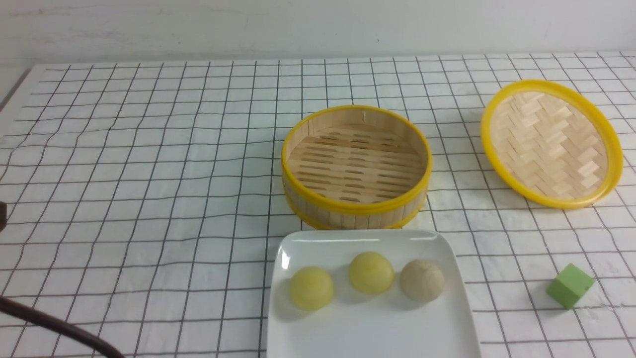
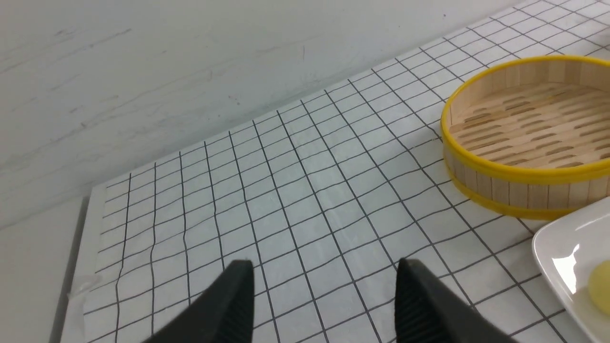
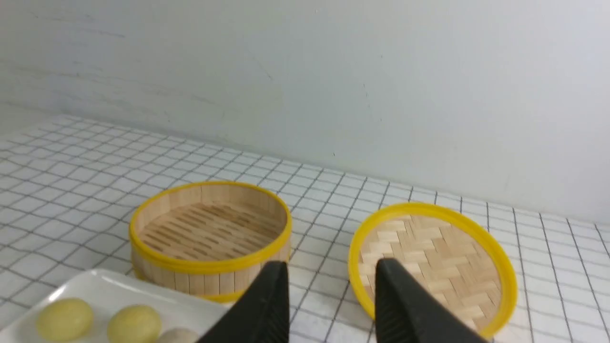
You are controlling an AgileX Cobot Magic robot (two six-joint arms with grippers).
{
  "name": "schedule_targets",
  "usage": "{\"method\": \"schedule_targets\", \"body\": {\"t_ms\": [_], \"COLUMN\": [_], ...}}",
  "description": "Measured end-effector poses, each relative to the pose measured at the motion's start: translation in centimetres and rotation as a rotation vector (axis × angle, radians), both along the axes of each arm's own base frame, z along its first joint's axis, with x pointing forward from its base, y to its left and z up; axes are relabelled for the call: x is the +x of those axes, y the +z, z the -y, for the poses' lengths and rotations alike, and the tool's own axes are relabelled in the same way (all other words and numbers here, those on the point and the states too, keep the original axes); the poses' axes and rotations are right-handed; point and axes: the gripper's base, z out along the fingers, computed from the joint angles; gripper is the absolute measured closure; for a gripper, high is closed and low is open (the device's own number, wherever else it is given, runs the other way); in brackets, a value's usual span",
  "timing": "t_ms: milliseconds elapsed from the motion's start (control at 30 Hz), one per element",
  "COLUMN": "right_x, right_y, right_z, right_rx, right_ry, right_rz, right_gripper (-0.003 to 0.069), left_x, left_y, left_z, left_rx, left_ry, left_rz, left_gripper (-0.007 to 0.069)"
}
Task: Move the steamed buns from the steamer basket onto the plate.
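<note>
The white plate (image 1: 372, 330) runs off the near edge of the front view, so its near rim is out of sight, and each wrist view catches only one corner of it. All three steamed buns sit on it in a loose row, apart from one another: a pale yellow bun (image 1: 311, 288) on the left, a second yellow bun (image 1: 371, 272) in the middle and a beige-white bun (image 1: 422, 281) on the right. The left wrist view gives only a blurred sliver of one yellow bun at the frame edge. In the right wrist view the beige one is cut off by the frame's bottom edge beside the right pincer (image 3: 331, 305), whose jaws stand apart with nothing between them. The left pincer (image 2: 324, 305) is spread wide over the grid cloth (image 1: 149, 174) covering the bench, gripping nothing. At the lower left corner of the front view a dark curved strip (image 1: 54, 325) is cut off by the frame, too little of it showing to say what it is. The bamboo steamer basket (image 1: 348, 211) stands upright just beyond the plate, and whether wall and rim touch I cannot tell. The woven lid (image 1: 551, 141) lies well to the basket's right, inner weave up, and a green cube (image 1: 570, 286) sits near the plate's right side
</note>
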Motion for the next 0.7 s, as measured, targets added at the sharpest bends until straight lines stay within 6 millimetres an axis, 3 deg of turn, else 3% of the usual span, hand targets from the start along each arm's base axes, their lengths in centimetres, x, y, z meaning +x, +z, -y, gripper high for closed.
{"method": "schedule_targets", "body": {"t_ms": [133,267,400,500,700], "right_x": [-1.8,-2.5,-2.7,-1.6,1.9], "right_y": [-1.0,-1.8,-1.6,-2.1,-5.4], "right_z": [0.7,0.2,-0.8,-1.5,-2.7], "right_rx": [-0.044,-0.056,-0.052,-0.046,-0.025], "right_ry": [0.004,0.076,0.188,0.211,0.179], "right_rz": [-0.147,-0.254,-0.214,-0.146,-0.093], "right_gripper": [0.0383,0.0383,0.0383,0.0383,0.0383], "left_x": [0.0,0.0,0.0,0.0,0.0], "left_y": [0.3,0.4,0.5,0.5,0.5], "left_z": [0.2,0.2,0.3,0.3,0.3], "left_rx": [-0.006,-0.017,-0.04,-0.06,-0.079], "left_ry": [-0.018,-0.023,-0.022,-0.019,-0.018], "left_rz": [0.034,0.046,0.047,0.044,0.042], "left_gripper": [0.021,0.021,0.021,0.021,0.021]}}
